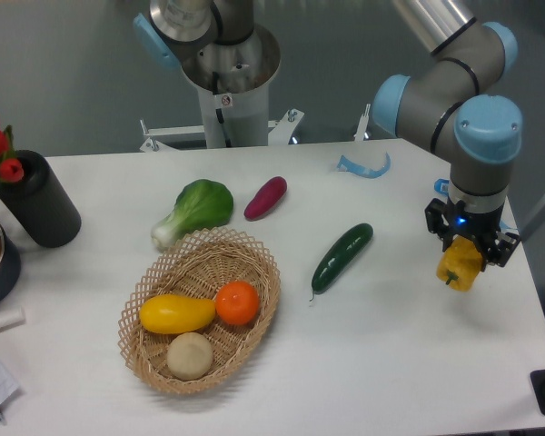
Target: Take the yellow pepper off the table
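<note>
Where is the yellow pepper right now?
The yellow pepper sits in the tool at the right of the camera view, near the table edge and right of the cucumber.

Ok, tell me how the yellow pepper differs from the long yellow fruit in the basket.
The yellow pepper is short and blocky; the yellow fruit is a longer smooth oval. The pepper sits between the pincer fingers near the table's right edge; the fruit lies in the basket beside the orange. Both are glossy yellow.
</note>
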